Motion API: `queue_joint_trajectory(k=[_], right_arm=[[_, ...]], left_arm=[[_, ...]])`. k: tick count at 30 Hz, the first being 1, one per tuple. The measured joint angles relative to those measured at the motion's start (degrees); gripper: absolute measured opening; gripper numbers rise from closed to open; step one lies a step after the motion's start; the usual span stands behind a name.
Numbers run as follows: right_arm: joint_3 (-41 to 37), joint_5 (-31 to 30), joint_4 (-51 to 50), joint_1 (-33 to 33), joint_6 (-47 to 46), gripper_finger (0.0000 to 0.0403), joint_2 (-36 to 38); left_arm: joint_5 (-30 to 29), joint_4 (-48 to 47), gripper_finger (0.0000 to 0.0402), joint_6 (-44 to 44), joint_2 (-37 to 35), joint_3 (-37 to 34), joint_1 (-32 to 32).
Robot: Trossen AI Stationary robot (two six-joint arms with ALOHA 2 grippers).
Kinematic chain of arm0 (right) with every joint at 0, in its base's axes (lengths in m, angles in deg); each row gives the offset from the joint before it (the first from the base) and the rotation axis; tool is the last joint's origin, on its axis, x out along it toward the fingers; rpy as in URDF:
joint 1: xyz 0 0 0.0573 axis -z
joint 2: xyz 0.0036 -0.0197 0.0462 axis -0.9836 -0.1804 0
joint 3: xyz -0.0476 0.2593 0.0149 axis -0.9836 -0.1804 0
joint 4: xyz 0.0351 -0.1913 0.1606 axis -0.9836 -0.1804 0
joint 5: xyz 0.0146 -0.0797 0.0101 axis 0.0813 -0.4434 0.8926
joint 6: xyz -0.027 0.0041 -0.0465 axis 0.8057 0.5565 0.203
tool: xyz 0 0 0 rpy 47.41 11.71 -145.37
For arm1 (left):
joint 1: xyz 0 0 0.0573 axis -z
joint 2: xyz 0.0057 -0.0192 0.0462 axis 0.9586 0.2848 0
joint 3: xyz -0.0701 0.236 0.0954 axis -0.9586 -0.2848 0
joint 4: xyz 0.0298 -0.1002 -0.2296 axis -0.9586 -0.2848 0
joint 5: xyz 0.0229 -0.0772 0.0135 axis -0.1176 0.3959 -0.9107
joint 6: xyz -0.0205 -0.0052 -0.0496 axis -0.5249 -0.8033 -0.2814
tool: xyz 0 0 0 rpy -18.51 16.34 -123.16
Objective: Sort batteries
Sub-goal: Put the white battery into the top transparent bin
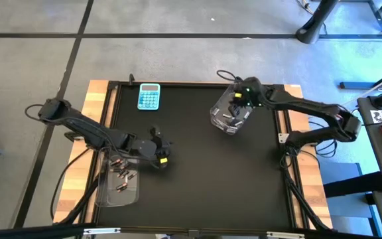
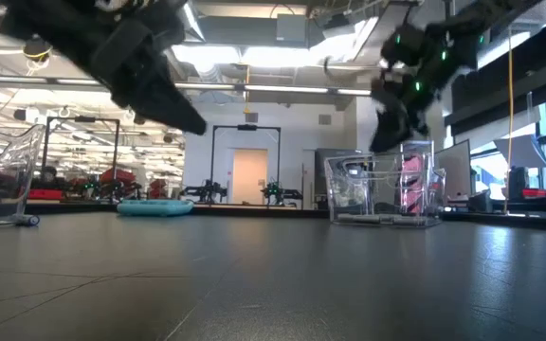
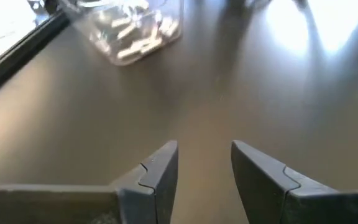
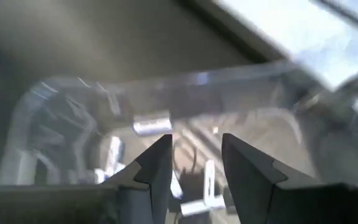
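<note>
Several batteries [image 4: 151, 126] lie in the bin [image 4: 55, 99] below the right claw [image 4: 196, 163]; its jaws parted, empty.

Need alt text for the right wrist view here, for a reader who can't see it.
The right gripper hangs open and empty just above a clear plastic bin, its two dark fingers apart with nothing between them. Several silvery-white batteries lie scattered on the bin's floor below.
</note>
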Motion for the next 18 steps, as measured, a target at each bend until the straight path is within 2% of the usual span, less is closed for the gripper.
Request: queue_joint_trajectory(k=[6,10,14,18], right_arm=[[3.0,0.2,1.8,-9.6,-0.4,0.0122,6.4],[3.0,-0.6,5.8,-19.9,-1.9,0.0116,8.1],[3.0,-4.7,10.2,-30.3,-2.0,0.0115,7.5],[2.9,-11.3,12.6,-38.8,-2.0,0.0115,7.1]], left_arm=[[-1.1,-40.2,0.0113,-1.3,-1.7,15.3,2.9],[-0.8,-58.1,0.0099,-5.3,-1.2,20.9,4.9],[4.5,-65.9,0.0101,-13.3,-1.4,21.5,4.6],[13.0,-66.0,0.0135,-19.6,-1.3,18.9,1.2]])
